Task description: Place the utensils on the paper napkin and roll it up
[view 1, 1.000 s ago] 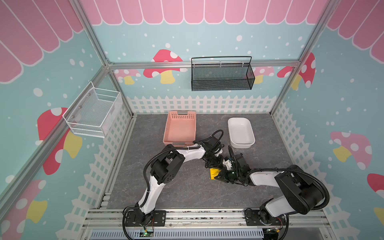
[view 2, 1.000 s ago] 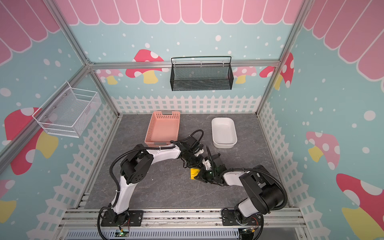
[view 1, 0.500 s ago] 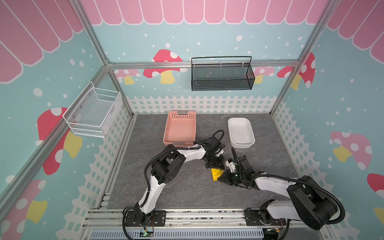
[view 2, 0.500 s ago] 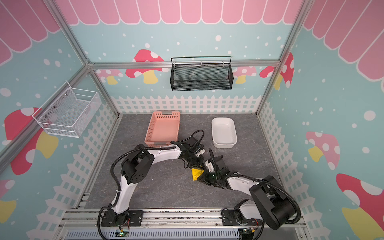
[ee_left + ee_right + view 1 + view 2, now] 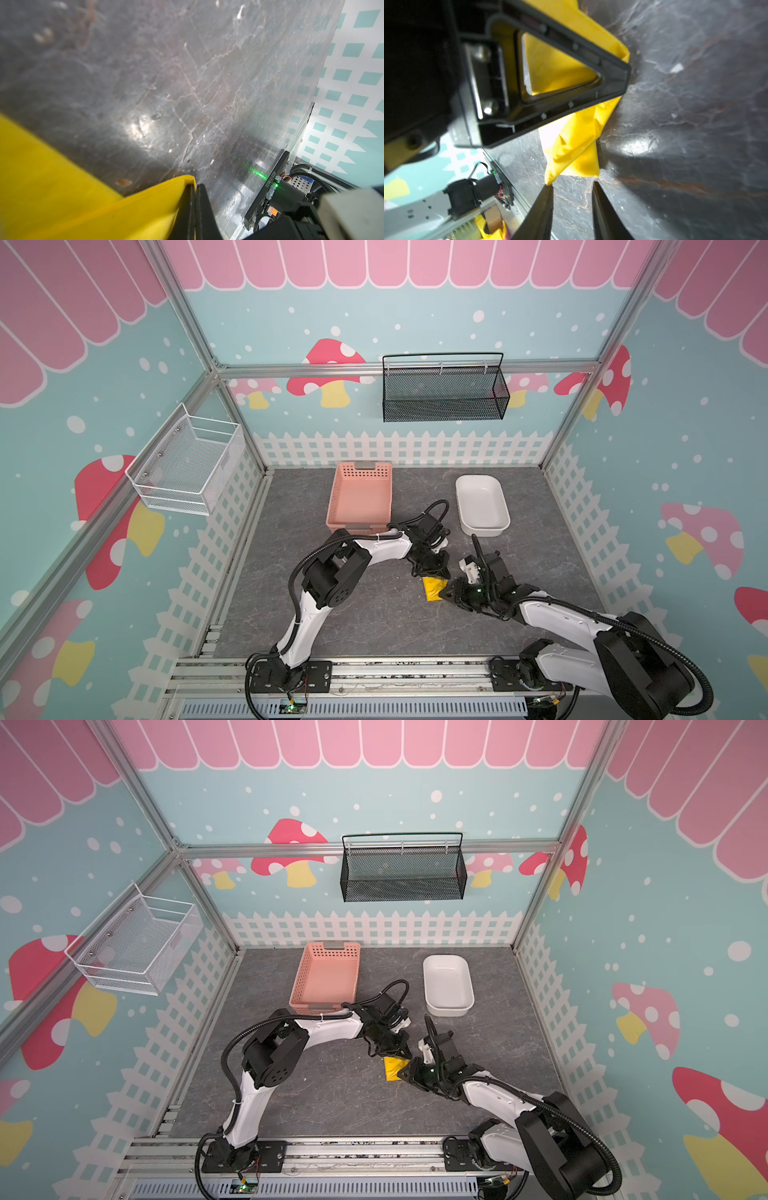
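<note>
Lower centre in a top view, left gripper [image 5: 433, 573] pinches the flimsy-looking bright yellow paper napkin [image 5: 432, 590], right gripper [image 5: 446, 594] open-jawed at its corner, so take folded edges gently.

Left tool [image 5: 196, 186] pinched, right tool [image 5: 572, 184] parted
</note>
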Robot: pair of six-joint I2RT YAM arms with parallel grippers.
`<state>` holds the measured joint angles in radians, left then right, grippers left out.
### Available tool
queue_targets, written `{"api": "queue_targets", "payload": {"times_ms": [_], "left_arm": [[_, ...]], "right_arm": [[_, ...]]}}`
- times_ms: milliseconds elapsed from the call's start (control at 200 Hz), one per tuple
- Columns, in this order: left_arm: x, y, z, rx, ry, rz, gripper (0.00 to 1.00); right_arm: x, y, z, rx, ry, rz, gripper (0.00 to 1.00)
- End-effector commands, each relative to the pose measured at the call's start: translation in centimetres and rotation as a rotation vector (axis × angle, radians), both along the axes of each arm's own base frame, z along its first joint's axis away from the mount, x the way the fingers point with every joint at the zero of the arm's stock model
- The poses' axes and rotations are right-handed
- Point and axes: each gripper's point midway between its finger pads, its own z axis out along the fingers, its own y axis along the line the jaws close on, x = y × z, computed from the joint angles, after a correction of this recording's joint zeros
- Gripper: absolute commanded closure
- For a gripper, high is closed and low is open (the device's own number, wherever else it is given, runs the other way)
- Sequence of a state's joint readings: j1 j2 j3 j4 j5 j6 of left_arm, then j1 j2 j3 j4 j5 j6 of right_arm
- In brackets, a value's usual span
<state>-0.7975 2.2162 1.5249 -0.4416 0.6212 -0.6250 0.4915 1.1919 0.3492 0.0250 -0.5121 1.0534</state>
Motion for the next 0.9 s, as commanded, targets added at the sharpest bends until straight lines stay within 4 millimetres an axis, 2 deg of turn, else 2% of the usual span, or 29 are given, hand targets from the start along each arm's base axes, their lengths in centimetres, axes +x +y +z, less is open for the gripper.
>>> {"api": "queue_targets", "payload": {"times_ms": [0,180,450,580,705,896], "left_arm": [[-0.7,2.6,-5.6,0.176,0.019,0.042,1.00],[-0.5,3.0,-5.8,0.193,0.012,0.055,1.00],[-0.5,2.9,-5.7,0.193,0.010,0.057,1.00],[-0.5,3.0,-5.8,0.194,0.011,0.057,1.00],[-0.5,2.9,-5.7,0.192,0.010,0.057,1.00],[-0.5,2.9,-5.7,0.192,0.010,0.057,1.00]], "right_arm": [[0.6,0.0,0.0,-0.007,0.006,-0.013,0.60],[1.1,0.5,-0.1,-0.003,0.020,0.010,0.56],[1.5,-0.1,0.9,0.000,-0.020,-0.045,0.58],[1.7,0.1,1.5,0.014,-0.039,-0.033,0.54],[1.6,0.2,0.9,0.004,-0.021,-0.014,0.49],[1.4,0.7,-0.8,-0.008,0.039,0.030,0.50]]}}
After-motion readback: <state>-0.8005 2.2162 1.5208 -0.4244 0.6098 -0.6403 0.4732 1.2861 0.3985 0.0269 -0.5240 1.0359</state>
